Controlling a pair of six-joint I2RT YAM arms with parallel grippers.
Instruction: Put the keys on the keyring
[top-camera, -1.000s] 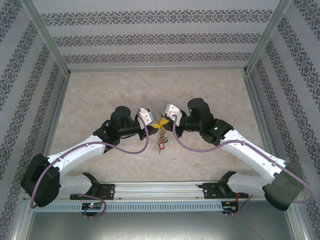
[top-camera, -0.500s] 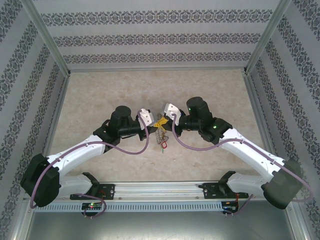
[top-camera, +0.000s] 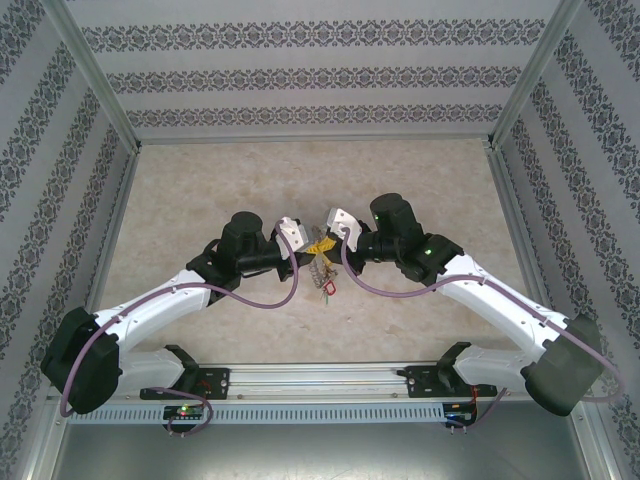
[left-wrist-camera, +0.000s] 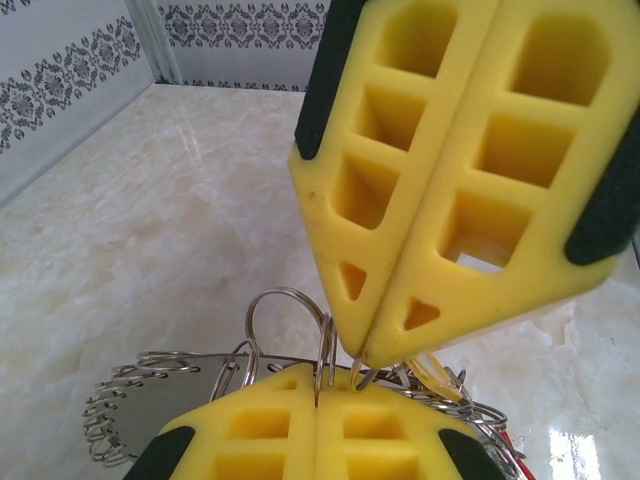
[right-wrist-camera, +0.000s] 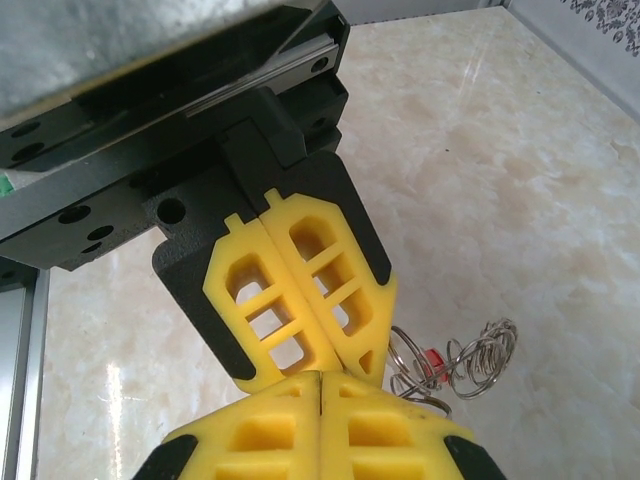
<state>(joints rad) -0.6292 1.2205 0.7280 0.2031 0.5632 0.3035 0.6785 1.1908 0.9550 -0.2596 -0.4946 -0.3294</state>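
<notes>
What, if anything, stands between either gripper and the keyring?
Nothing visible does. The left gripper and the right gripper meet tip to tip, both shut, with wire loops of the keyring pinched right where they meet.

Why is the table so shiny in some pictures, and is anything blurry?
Left wrist: white glare washes out the glossy table at bottom right. Right wrist: a pale glare streak on it at left. Top: even light, no strong glare, nothing blurred.

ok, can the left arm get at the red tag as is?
Probably not: the left gripper is shut on a small wire ring, nose to nose with the right gripper; the red tag sits aside.
</notes>
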